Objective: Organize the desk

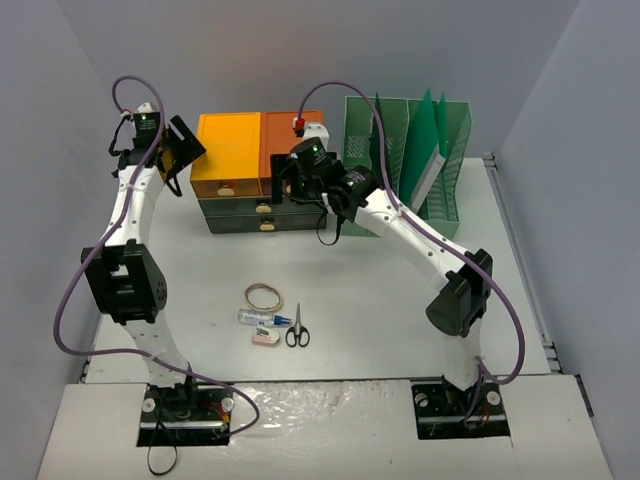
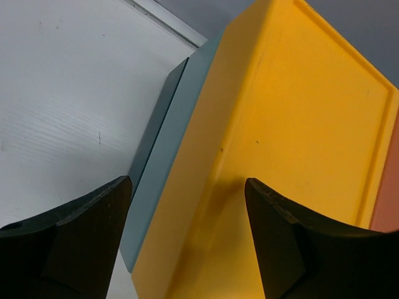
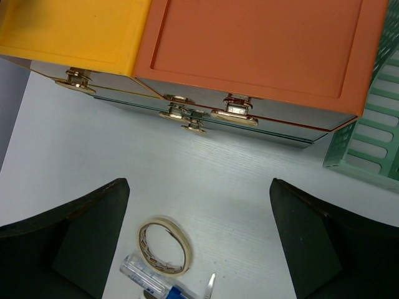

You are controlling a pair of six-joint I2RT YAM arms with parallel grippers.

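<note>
**Q.** Which way did the loose things lie from your grippers?

**A.** Toward the near side. My right gripper (image 3: 196, 187), jaws wide apart and empty, hung over the off-white matte desk (image 1: 380, 290), just in front of the orange-and-yellow plastic drawer unit (image 1: 255, 150). The cream tape ring (image 3: 164, 246) lay on the desk nearer than my fingertips and slightly left. The clear tube with a blue end (image 1: 258, 318), the pink eraser (image 1: 265, 339) and the black-handled scissors (image 1: 297, 330) lay nearer again.

**Q.** And their long axes?

**A.** The scissors ran near to far, the tube left to right.

**Q.** Which arm was better placed?

**A.** The right, I judged. My left gripper (image 2: 187, 187), also open and holding nothing, stood at the far left beside the yellow drawer's side wall, well apart from the cluster.
</note>
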